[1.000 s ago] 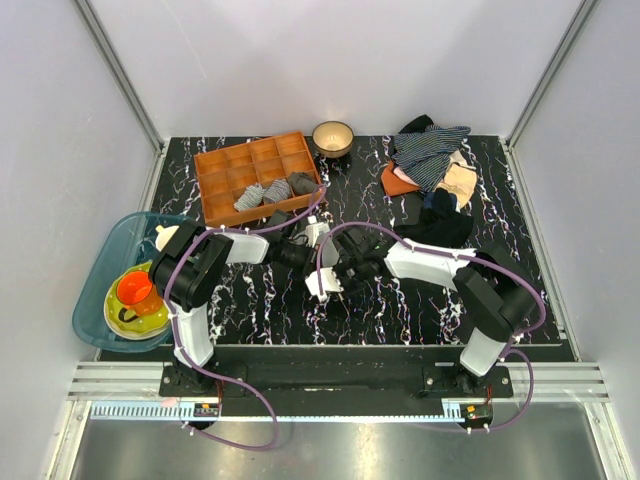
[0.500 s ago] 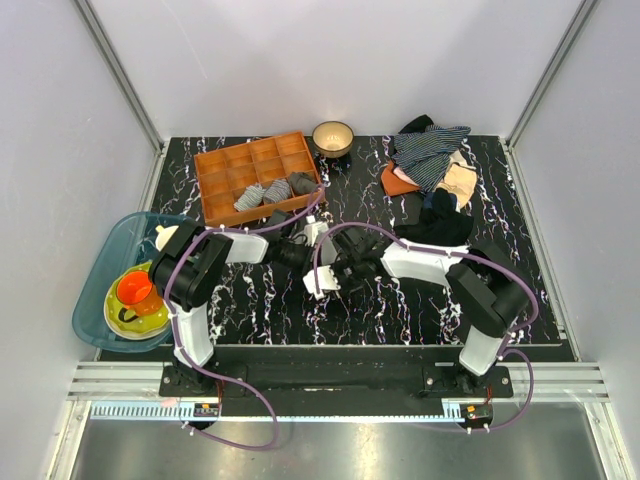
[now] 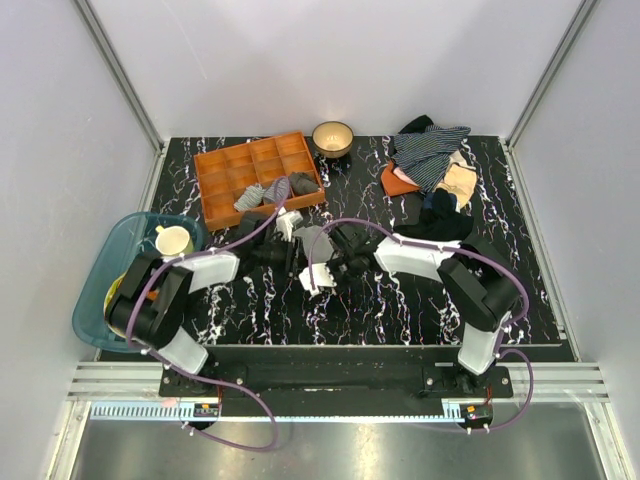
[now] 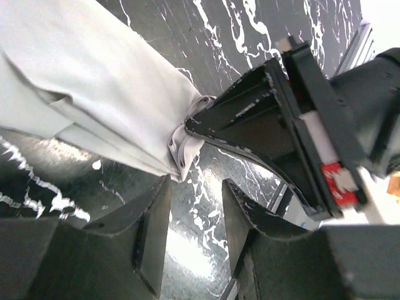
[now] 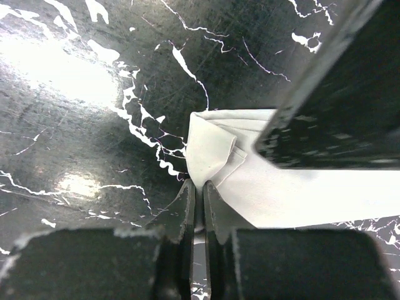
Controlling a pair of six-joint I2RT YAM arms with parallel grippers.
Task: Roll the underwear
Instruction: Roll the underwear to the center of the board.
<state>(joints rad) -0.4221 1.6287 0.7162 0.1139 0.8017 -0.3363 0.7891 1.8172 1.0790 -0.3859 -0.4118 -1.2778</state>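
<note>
– Logging tool state first. What do the wrist views give?

– Right gripper [image 5: 199, 187]: fingers drawn together on the near edge of the underwear [image 5: 250, 169], just beside a turned-over corner. The left wrist view shows fabric bunched at its tip. I read that as a pinch on the cloth. Left gripper [image 4: 197, 187]: fingers apart with nothing between them, tips just beside the same end of the cloth.

– Position of the cloth?

– It lies on the black marbled table [image 3: 400, 310], mid-table between the two arms, near the front edge of the orange tray [image 3: 225, 175]. It is laid as a band of folded layers, lying low. No coil is visible.

– Step in hand?

– My judgement is the very start of the roll: the end is gripped but no turn has been made. It could also be a last tidy of the fold, and I cannot tell which.

– What does the next move call for?

– The pinched end needs to be turned over onto the band and kept tight. The cloth is soft and will slide on this glossy top, so the free gripper probably has to pin the band or take the other corner of the same end. Gripping only one corner risks a skewed, cone-shaped roll. The two grippers are crowded at one end, so finger collision is another risk.
</note>
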